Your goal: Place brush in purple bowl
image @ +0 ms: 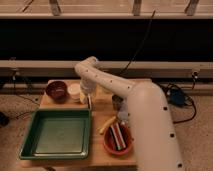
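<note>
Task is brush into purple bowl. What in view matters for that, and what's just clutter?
Job:
- brush, apparently the thin pale stick just below the gripper
- gripper, over the table beside the white cup
- purple bowl, back left of the table

Lying about:
- white cup
- green tray
- banana
- orange-red bowl
- small dark cup

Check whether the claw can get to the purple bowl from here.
Probably yes. The claw hangs just right of the white cup, which stands between it and the purple bowl. Nothing covers the bowl, so passing over the cup looks open.
</note>
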`<state>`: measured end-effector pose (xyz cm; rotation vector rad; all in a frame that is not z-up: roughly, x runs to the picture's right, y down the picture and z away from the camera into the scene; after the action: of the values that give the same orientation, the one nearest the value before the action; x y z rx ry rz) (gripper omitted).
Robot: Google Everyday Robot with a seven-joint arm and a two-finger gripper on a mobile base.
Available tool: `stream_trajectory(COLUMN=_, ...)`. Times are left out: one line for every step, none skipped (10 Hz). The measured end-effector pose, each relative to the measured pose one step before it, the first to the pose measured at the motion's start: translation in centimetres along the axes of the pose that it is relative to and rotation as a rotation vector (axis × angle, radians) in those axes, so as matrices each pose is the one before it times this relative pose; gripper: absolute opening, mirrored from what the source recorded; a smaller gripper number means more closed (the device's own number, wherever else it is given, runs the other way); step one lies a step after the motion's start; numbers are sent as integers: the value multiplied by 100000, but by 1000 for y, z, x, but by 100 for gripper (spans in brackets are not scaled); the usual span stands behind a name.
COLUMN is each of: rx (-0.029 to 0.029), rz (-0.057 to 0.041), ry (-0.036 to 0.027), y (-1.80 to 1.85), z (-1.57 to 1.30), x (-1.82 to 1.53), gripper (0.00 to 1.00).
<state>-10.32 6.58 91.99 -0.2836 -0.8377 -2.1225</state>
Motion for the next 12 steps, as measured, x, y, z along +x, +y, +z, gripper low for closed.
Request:
stream_trajectory(rx=55, rz=823, ry=-489, y=-170, z=442, x=267, gripper=61)
stream_trajectory(rx=-374, rz=860, ry=-759, y=-99, z=409, x=233, gripper=61)
stream_trajectory(rx=-518, rz=657, ry=-660, y=-10, z=413, x=158, gripper=61)
stream_trajectory(rx=-786, rz=831, ry=-557, y=178, z=420, x=137, gripper=61)
stream_trajectory(rx=-738, rz=563, ry=-599, y=127, z=417, x=147, gripper=61)
stream_trajectory(rx=-572, rz=789, ry=-591, y=269, z=420, x=80, gripper=61)
stream_trajectory(rx=-417, rz=809, ry=-409, y=355, z=276, x=6, gripper=61)
stream_trajectory(rx=-600, rz=1250, ry=-646, y=639, z=356, x=-96, gripper=61)
stream_trajectory(rx=-194, rz=266, ry=-264, y=105, z=166, x=32, gripper=61)
stream_trajectory(rx=-339, rz=263, ry=-387, y=75, z=255, x=52, gripper=58)
stream_trajectory(rx=-458, rz=95, ry=-448, y=7, z=227, x=43, gripper=47)
stream_trajectory(rx=-251, rz=163, ry=-225, y=29, z=99, x=-31, gripper=38)
